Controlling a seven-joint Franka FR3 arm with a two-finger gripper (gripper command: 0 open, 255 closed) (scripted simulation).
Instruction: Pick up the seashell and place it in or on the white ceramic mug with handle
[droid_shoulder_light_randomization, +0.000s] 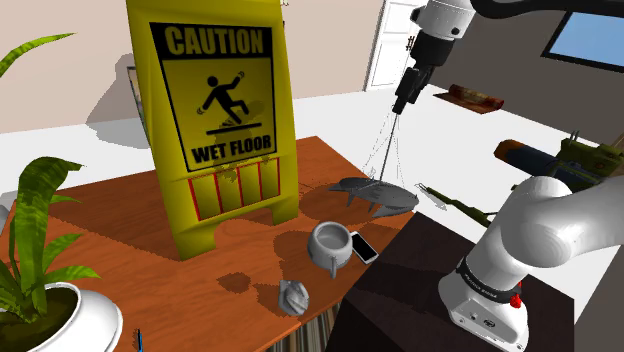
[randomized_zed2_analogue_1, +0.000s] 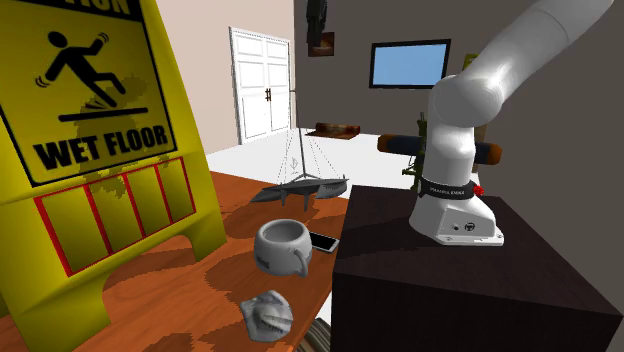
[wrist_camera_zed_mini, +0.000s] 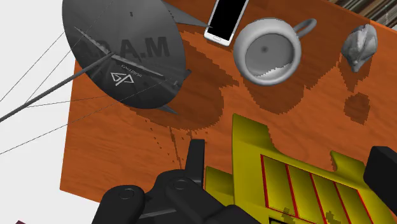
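end effector (droid_shoulder_light_randomization: 405, 100): hung high above the tabletop (droid_shoulder_light_randomization: 120, 230), fingers wide apart, empty, probably because no descent had begun | seashell (droid_shoulder_light_randomization: 293, 297): lay near the tabletop edge, close to the mug (droid_shoulder_light_randomization: 331, 243) but apart | mug: upright, mouth up, ready to receive | wet-floor sign (droid_shoulder_light_randomization: 215, 110): crowded one side

Bare table (droid_shoulder_light_randomization: 120, 250) surrounds the seashell (droid_shoulder_light_randomization: 293, 297); the wet-floor sign (droid_shoulder_light_randomization: 215, 120), phone (droid_shoulder_light_randomization: 364, 247) and model boat (droid_shoulder_light_randomization: 375, 193) stand close around the mug (droid_shoulder_light_randomization: 330, 243).
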